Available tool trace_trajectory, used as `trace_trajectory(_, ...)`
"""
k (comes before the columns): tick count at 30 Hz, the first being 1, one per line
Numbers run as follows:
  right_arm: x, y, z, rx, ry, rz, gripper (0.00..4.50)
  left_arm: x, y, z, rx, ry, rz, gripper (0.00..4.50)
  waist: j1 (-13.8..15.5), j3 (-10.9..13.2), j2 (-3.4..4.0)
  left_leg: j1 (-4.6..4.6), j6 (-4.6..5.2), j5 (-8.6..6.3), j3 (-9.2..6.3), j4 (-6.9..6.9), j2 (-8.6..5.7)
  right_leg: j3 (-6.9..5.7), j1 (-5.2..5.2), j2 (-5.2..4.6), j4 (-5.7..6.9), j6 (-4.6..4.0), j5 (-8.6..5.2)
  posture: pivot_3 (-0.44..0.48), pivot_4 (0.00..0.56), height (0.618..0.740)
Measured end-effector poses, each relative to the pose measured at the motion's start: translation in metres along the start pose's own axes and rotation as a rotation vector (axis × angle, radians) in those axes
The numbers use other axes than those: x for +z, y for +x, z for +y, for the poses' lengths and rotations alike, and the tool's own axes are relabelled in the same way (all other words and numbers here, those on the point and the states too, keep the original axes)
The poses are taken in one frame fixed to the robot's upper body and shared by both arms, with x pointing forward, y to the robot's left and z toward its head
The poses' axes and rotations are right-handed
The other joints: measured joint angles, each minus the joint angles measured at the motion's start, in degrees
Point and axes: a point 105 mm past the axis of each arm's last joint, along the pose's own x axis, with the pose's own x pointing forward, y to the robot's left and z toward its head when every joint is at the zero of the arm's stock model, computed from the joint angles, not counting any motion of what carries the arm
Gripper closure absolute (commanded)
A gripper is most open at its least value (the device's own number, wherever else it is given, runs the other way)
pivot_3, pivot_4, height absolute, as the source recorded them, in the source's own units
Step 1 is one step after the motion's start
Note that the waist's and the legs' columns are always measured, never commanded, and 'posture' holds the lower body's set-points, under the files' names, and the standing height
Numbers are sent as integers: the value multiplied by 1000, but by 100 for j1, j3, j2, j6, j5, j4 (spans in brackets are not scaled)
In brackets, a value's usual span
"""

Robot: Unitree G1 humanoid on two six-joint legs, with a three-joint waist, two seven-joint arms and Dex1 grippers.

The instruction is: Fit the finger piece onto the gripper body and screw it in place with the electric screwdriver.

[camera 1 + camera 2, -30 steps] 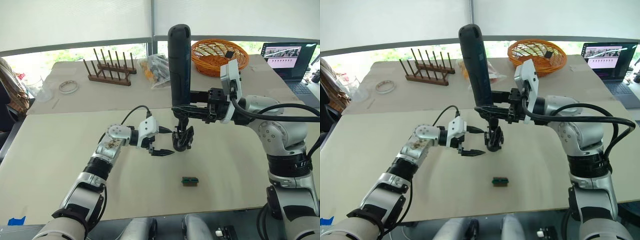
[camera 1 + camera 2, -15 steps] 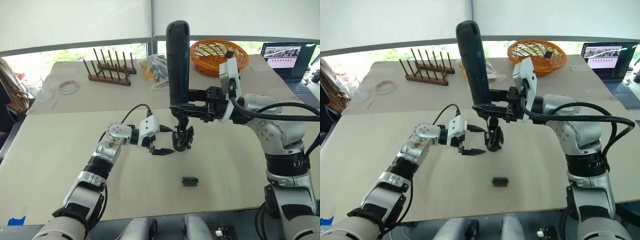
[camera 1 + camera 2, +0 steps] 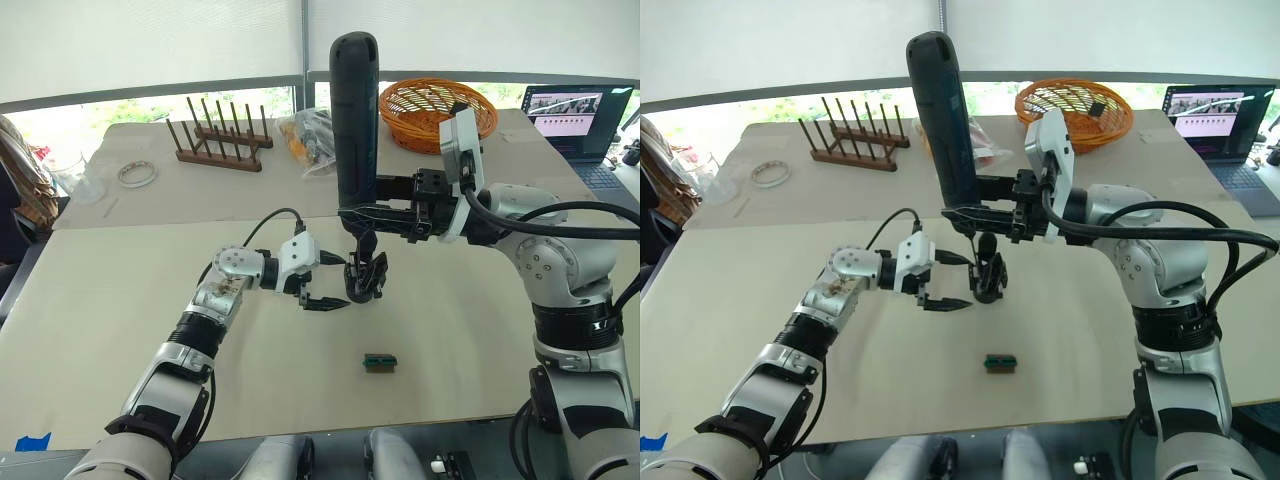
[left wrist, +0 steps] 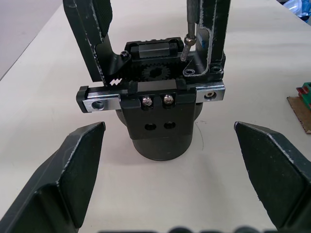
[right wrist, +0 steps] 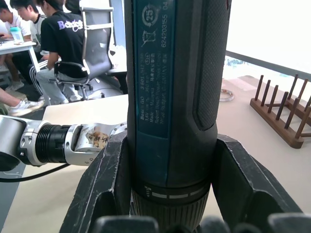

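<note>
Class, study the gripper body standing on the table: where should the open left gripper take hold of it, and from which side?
Grip the round base of the gripper body, coming in level from the left gripper's own side. The base is bare and sits between the open fingers, while the electric screwdriver occupies the top.

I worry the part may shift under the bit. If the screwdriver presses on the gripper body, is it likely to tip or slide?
The gripper body stands on a narrow round base with tall fingers above, so it probably tips easily. The open left gripper is not touching it, so it may slide on the smooth table under the screwdriver.
</note>
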Motion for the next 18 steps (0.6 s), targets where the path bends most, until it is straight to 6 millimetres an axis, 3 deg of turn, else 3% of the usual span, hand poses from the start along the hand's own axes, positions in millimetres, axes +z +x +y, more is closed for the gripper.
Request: trace_trajectory(18,-5,-2,0,-5,9,8,2593,1,1,0,-1,6,-3,0,-11,0,0,0,0,0,0,0,0,0,-1,0,0,0,0,0,150,740)
